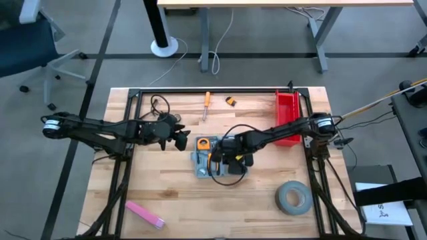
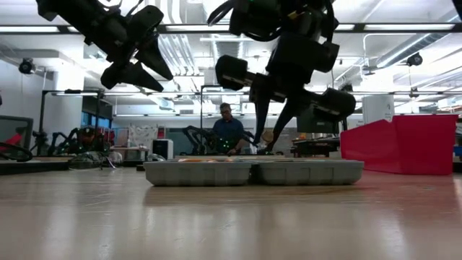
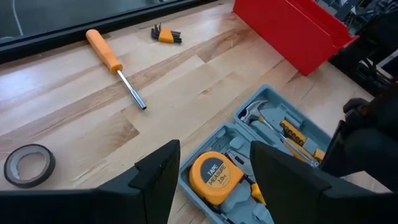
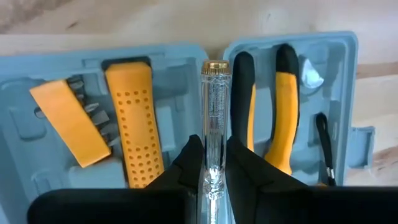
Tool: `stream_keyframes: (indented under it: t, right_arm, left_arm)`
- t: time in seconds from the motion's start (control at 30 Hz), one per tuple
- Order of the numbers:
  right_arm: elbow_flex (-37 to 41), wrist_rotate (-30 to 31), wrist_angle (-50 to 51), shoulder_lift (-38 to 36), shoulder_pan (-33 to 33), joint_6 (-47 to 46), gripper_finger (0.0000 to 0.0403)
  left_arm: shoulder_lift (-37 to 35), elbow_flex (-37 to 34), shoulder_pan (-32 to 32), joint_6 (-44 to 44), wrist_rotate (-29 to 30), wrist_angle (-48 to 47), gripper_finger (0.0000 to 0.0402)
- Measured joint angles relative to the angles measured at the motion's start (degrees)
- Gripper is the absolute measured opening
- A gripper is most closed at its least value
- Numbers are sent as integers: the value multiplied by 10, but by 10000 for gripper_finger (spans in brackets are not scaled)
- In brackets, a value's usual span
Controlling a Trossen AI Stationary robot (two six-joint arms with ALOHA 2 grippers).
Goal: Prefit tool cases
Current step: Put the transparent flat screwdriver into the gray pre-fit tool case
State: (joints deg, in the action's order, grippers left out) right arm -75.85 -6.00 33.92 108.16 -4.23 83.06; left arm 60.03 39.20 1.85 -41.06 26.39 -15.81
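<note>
Tool case (image 1: 219, 160) lies open and flat mid-table, just left of the red bin (image 1: 287, 113). Right gripper (image 4: 214, 163) hangs right above the case, fingers clamped on a clear-handled tester screwdriver (image 4: 215, 118) whose long axis points along the hinge line, between the orange handle (image 4: 132, 118) and the pliers (image 4: 267, 118). Left gripper (image 1: 180, 138) waits beside the case's left edge, fingers apart, holding nothing. Right arm is nearer; likely seating the tester in its recess.

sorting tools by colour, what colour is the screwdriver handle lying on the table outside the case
Orange, on the loose screwdriver lying on the wood beyond the open tool case; the left wrist view shows it best.
</note>
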Motion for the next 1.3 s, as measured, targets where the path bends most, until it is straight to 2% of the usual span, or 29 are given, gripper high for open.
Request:
stream_keyframes:
  t: [1.0,1.1,1.3]
  right_arm:
    - [2,-20,0,0,9,0,36]
    - [2,-20,0,0,9,-3,49]
    - [3,-20,0,0,9,-12,99]
  left_arm:
    - [0,0,0,0,0,0,204]
    - [0,0,0,0,0,0,204]
    - [0,0,0,0,-9,0,204]
